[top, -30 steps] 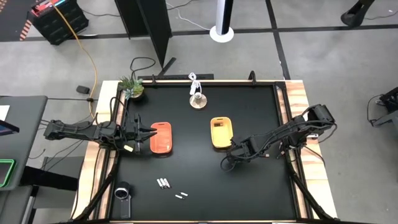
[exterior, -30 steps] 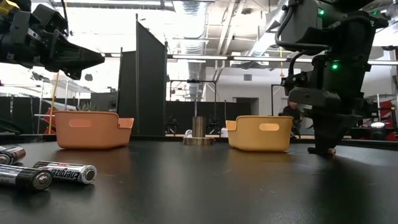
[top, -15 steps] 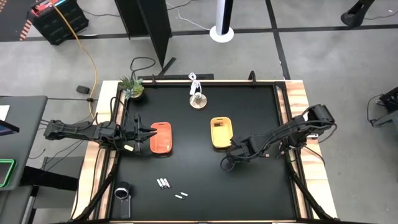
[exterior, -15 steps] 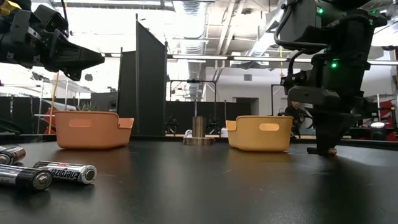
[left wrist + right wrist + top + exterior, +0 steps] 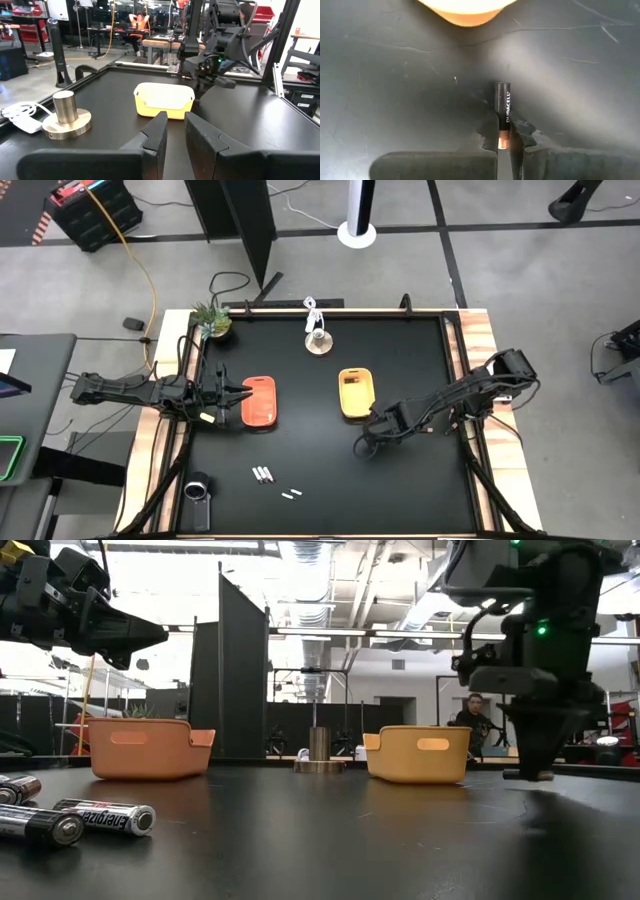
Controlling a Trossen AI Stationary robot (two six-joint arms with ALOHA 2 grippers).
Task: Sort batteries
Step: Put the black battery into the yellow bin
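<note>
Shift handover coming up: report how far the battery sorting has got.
Done: nothing visibly sorted; the yellow tray looks empty, and the orange tray shows no cells from above. In hand: the right gripper pinches a Duracell battery near the tabletop. Left: loose batteries at the front. The left gripper waits open beside the orange tray.

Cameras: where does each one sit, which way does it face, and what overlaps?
High: overhead, looking straight down; both arms, left gripper, right gripper, loose batteries.
Low: at table-top height, facing the room; batteries near, the orange tray, the right gripper rising with a battery.
Left wrist: over its own jaws toward the yellow tray and the right arm.
Right wrist: down at the table, jaws holding a Duracell battery.
Shared: high, low and left wrist all show the yellow tray.
</note>
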